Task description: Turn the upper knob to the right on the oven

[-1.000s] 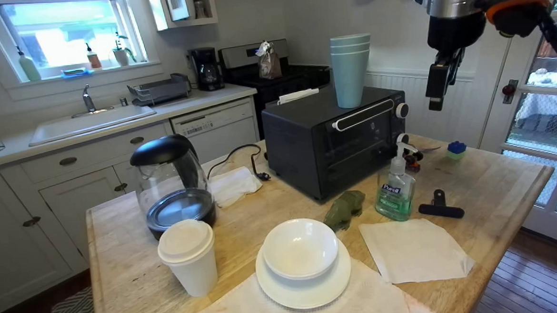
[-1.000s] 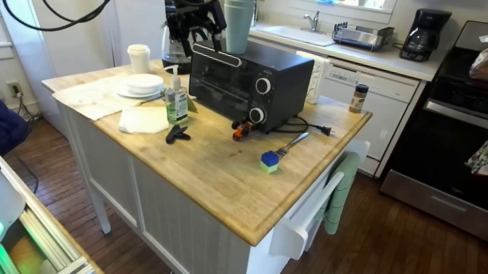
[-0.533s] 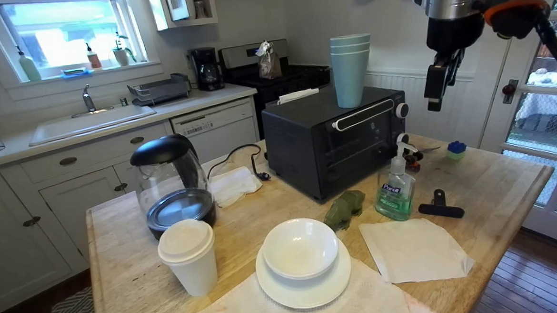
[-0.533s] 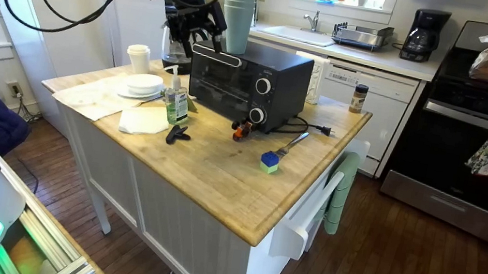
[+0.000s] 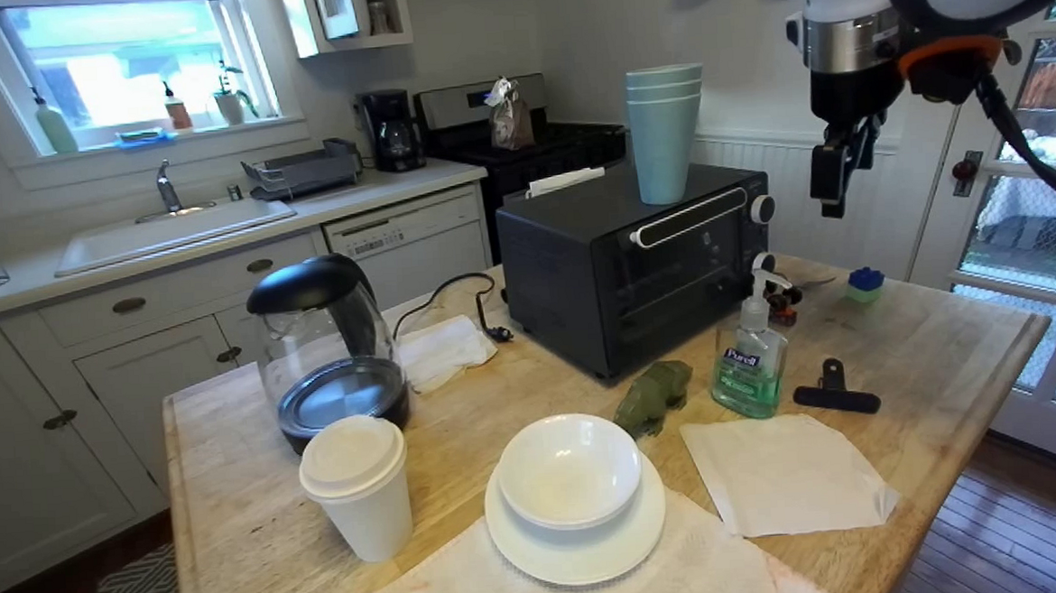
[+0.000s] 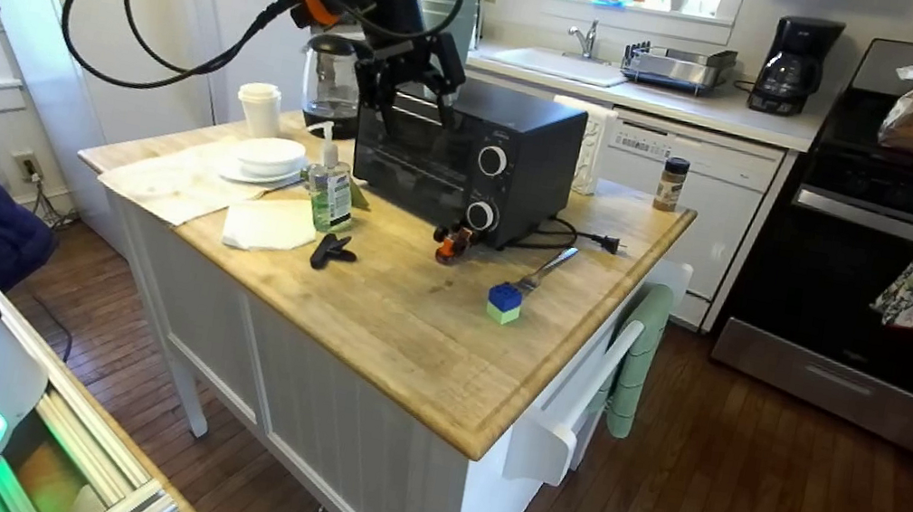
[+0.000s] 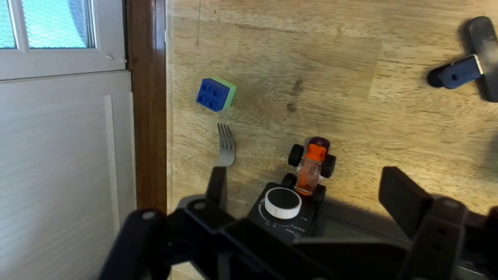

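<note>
The oven is a black toaster oven (image 5: 564,286) on the wooden table, also in an exterior view (image 6: 525,111). Its upper knob, white-rimmed, shows in both exterior views (image 5: 762,209) (image 6: 492,161). The lower knob (image 6: 480,216) sits below it. In the wrist view, the knob beside the toy car appears to be the lower knob (image 7: 283,203); the upper knob is hidden there behind the gripper. My gripper (image 6: 415,123) is open and empty, fingers pointing down. In that exterior view it appears before the oven door, left of the knobs. The wrist view shows its fingers wide apart (image 7: 305,186).
A stack of blue cups (image 5: 667,135) stands on the oven. A sanitizer bottle (image 6: 331,190), a black clip (image 6: 332,252), an orange toy car (image 6: 454,244), a fork (image 6: 544,272) and a blue-green block (image 6: 504,302) lie in front. A glass kettle (image 5: 330,352) stands beside the oven.
In the last half second my gripper has moved right along the oven front toward the knobs and a little lower. It stays open. The oven and knobs look unchanged.
</note>
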Action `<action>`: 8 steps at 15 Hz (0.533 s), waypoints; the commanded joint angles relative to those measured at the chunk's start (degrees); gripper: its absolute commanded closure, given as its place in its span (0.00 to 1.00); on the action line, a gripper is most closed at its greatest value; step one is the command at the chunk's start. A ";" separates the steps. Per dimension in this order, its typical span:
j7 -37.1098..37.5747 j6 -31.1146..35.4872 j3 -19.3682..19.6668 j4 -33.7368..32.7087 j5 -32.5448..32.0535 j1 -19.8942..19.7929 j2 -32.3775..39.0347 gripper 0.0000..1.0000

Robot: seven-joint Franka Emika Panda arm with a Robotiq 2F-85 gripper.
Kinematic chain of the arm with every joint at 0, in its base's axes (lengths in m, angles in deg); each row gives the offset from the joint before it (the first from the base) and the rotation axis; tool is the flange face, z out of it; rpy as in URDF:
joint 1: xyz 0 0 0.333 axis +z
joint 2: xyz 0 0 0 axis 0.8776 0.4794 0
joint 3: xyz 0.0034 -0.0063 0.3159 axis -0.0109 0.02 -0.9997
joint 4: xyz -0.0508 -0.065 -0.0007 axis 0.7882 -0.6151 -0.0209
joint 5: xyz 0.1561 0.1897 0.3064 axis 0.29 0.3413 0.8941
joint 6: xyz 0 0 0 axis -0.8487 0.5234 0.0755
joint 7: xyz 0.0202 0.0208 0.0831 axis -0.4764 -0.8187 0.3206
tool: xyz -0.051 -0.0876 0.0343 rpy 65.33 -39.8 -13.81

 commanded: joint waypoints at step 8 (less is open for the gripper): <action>-0.84 5.58 4.46 -9.29 1.58 -0.41 11.19 0.00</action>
